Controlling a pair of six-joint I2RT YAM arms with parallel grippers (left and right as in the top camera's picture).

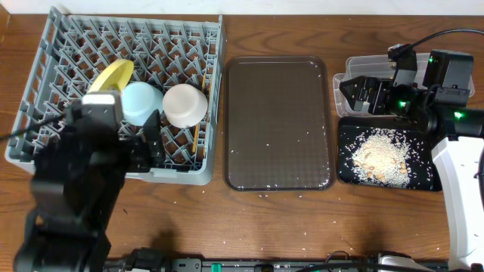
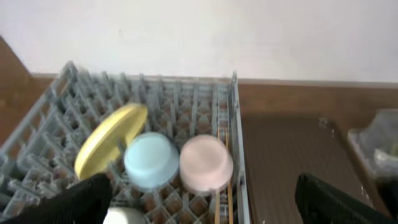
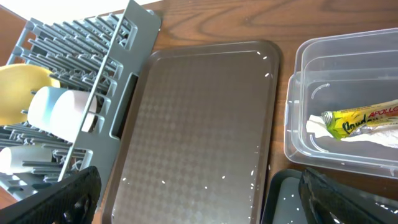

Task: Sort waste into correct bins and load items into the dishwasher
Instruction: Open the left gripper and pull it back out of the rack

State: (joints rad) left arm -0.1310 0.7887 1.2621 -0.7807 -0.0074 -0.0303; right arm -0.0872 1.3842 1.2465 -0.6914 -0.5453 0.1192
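Over the large grey pegged plastic dish rack, wide-open empty left tool; by the clear rectangular plastic tub, wide-open empty right tool.

One readable print only, in the right wrist view: on the yellow-green sachet lying in the clear tub. Red capitals along its upper edge, reading roughly "APOLL", cut off at the frame's edge. Beside and below them a darker word in slanted script, perhaps starting "Pa", too blurred to spell out. Nothing legible from overhead or from the left wrist.
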